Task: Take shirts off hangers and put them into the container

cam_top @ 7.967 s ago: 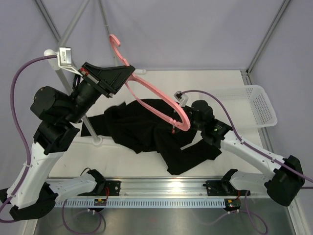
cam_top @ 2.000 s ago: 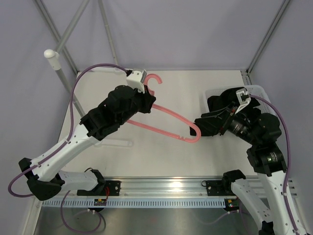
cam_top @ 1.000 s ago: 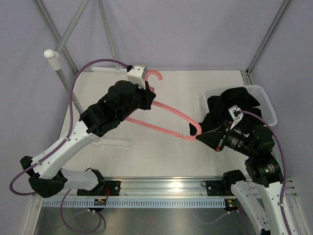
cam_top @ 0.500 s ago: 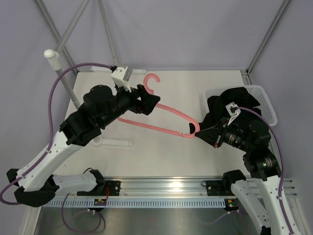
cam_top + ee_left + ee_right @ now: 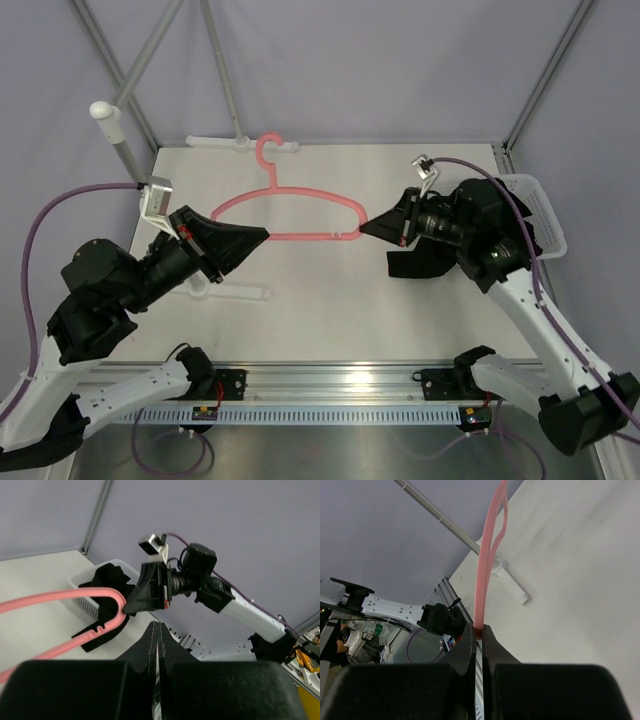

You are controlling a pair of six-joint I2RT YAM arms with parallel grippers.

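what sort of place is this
Likely a robotics lab test cell: two robot arms bolted to a white table, metal frame with plain walls around it, laundry basket and pink hanger as props.

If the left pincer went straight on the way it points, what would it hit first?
Most likely the right pincer, shut on the far end of the pink hanger, straight ahead of the shut left pincer. The hanger runs just beside that line; depth is unclear.

You're clearly in a robotics lab rig here: white table, plain grey tent walls on metal poles, arms bolted to a rail.
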